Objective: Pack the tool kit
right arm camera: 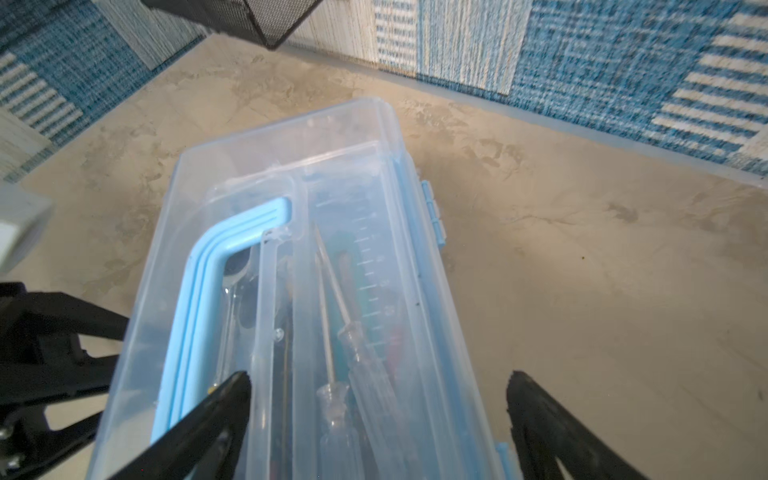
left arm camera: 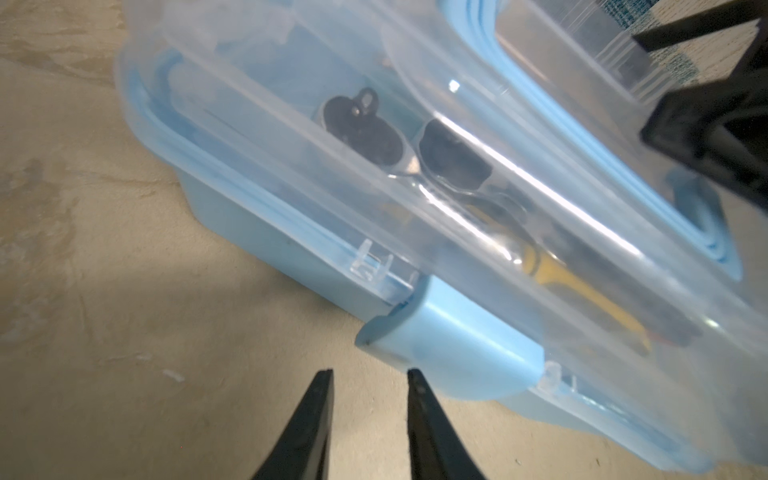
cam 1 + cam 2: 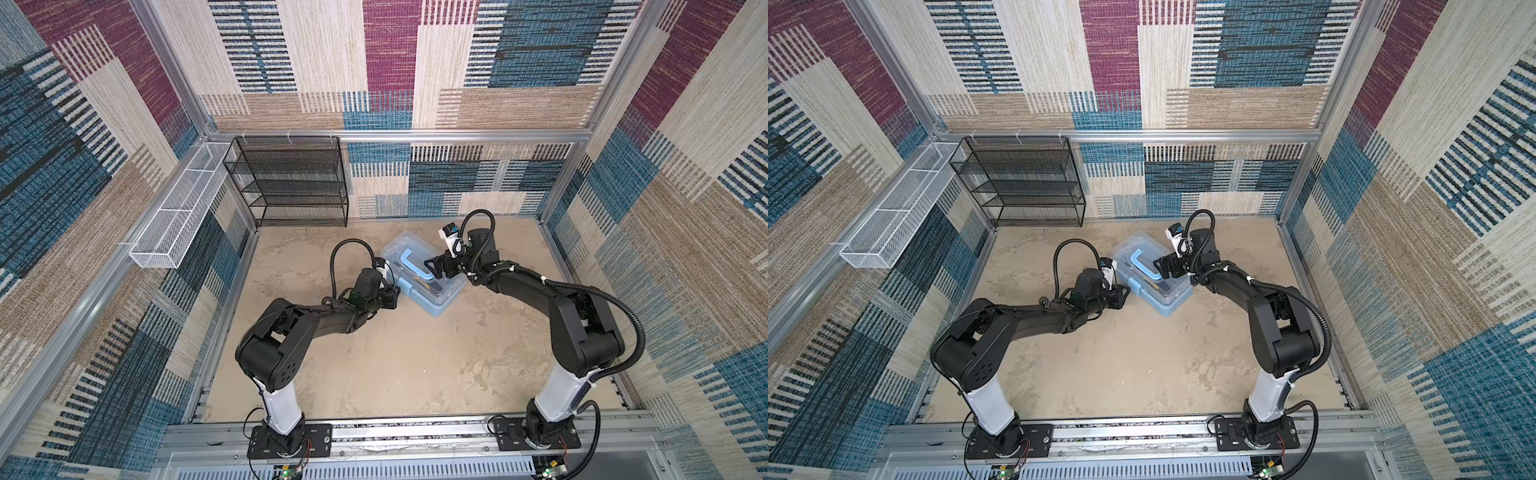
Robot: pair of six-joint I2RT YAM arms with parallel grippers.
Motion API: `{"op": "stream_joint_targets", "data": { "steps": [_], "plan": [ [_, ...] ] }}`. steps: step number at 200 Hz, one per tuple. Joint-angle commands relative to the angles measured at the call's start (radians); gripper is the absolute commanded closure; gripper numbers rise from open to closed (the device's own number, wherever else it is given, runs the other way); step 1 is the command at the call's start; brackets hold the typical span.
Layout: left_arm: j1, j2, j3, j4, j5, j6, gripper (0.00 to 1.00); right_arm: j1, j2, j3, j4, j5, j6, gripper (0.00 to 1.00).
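Counter (image 3: 374,374): sand-coloured, both arms reach in from the 6 o'clock edge.

Tool kit case (image 3: 451,296): sits flat at about 12 o'clock from the counter's middle in both top views. Its clear lid is down. Its long axis runs 10-to-4 o'clock, and the latch side faces 7 o'clock, toward the left arm.

Handle (image 1: 199,299): blue, folded flat on the lid along the long axis.

Latch (image 2: 449,353): blue tab midway along the 7 o'clock wall. Cannot tell whether it is snapped home.

Right fingers (image 1: 540,419): spread wide above the case's 4 o'clock half and set across its width, gripping nothing.

Left fingers (image 2: 313,419): low by the counter, a narrow gap between them, nothing in it. The latch lies just beside them, toward 1 o'clock in a top view.

Tools under the lid: ratchet heads (image 2: 365,133) and clear-handled screwdrivers (image 1: 365,365), lying lengthwise.

Judgement: packing is near done. The left arm is nearer the latch, so the press falls to it.
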Motion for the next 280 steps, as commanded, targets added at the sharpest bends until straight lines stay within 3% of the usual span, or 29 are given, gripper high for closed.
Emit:
{"op": "stream_joint_targets", "data": {
  "steps": [1, 109, 280],
  "plan": [
    [0.001, 0.011, 0.013, 0.002, 0.0, -0.003, 0.66, -0.001, 0.016, -0.017, -0.063, 0.001, 0.013, 0.05],
    [0.001, 0.056, 0.059, -0.001, 0.005, -0.017, 0.67, -0.001, 0.046, -0.079, -0.085, -0.019, 0.028, 0.17],
    [0.001, 0.126, 0.156, 0.002, 0.019, -0.028, 0.67, 0.009, 0.06, -0.123, -0.134, -0.023, -0.03, 0.25]
  ]
}}
